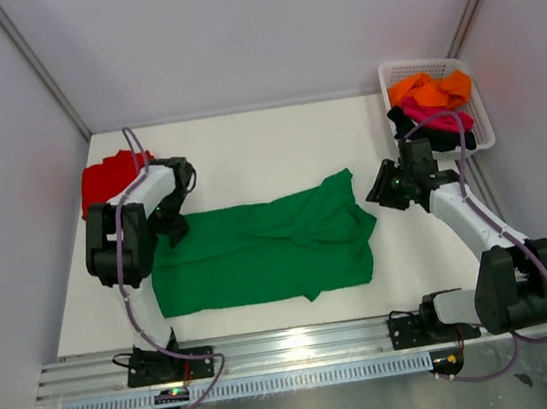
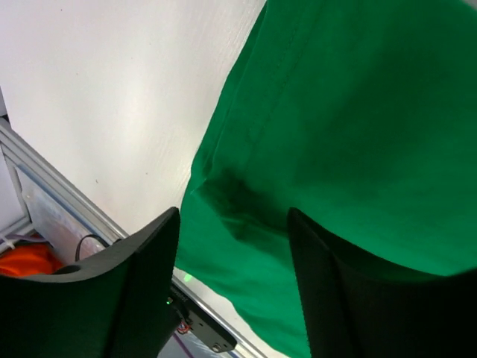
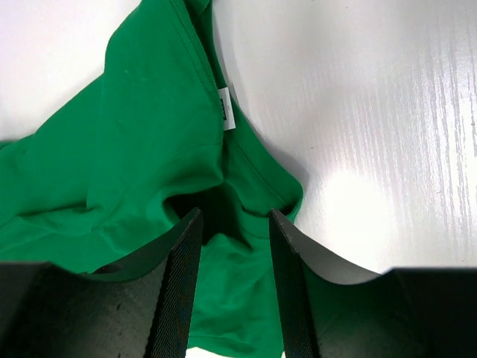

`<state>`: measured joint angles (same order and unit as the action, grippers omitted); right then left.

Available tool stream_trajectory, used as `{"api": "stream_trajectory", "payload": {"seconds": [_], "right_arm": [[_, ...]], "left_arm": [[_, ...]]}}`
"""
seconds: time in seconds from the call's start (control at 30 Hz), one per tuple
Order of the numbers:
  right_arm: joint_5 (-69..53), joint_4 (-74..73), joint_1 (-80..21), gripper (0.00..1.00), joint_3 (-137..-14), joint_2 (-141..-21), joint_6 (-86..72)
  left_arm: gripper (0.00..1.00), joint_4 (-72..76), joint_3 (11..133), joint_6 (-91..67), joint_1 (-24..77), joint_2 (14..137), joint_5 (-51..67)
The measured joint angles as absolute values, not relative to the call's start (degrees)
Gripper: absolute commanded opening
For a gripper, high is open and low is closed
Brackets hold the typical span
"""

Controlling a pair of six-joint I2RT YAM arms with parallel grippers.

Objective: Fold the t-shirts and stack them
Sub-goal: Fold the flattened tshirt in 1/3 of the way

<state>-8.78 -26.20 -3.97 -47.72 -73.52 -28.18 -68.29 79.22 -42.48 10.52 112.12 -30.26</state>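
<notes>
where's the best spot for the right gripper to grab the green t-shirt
On the green t-shirt, probably the raised fold at its right end near the white label, coming down from above. The cloth lies flat elsewhere, and that hump already sits near the open fingers of the right gripper.

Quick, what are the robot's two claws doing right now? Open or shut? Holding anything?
Left gripper: open, above the green t-shirt, holding nothing.
Right gripper: open, above the same shirt's edge, holding nothing.

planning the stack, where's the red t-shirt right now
In the top view, the red t-shirt lies bunched at the far left edge of the table, just beyond the left end of the green t-shirt.
</notes>
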Motion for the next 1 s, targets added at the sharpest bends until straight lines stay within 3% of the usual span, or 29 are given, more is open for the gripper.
{"api": "stream_trajectory", "payload": {"seconds": [0.03,0.13,0.5,0.77,1.0], "right_arm": [[-8.5,-26.3,-3.9,0.45,-47.7,-73.5,-28.2],[-8.1,-26.4,-3.9,0.46,-47.7,-73.5,-28.2],[-10.0,-25.2,-3.9,0.45,-47.7,-73.3,-28.3],[-17.9,-16.1,-3.9,0.46,-46.9,-69.6,-28.8],[-23.1,-8.2,-4.0,0.45,-46.9,-74.5,-30.0]], "left_arm": [[0.69,-68.5,79.9,-42.5,10.5,112.1,-30.3],[0.72,-69.2,81.6,-42.3,10.5,112.1,-30.3],[0.72,-70.2,83.8,-42.0,10.5,112.1,-28.2],[0.72,-67.6,84.0,-42.0,11.4,109.2,-19.6],[0.72,-67.4,88.4,-42.3,13.0,104.2,-15.8]]}}
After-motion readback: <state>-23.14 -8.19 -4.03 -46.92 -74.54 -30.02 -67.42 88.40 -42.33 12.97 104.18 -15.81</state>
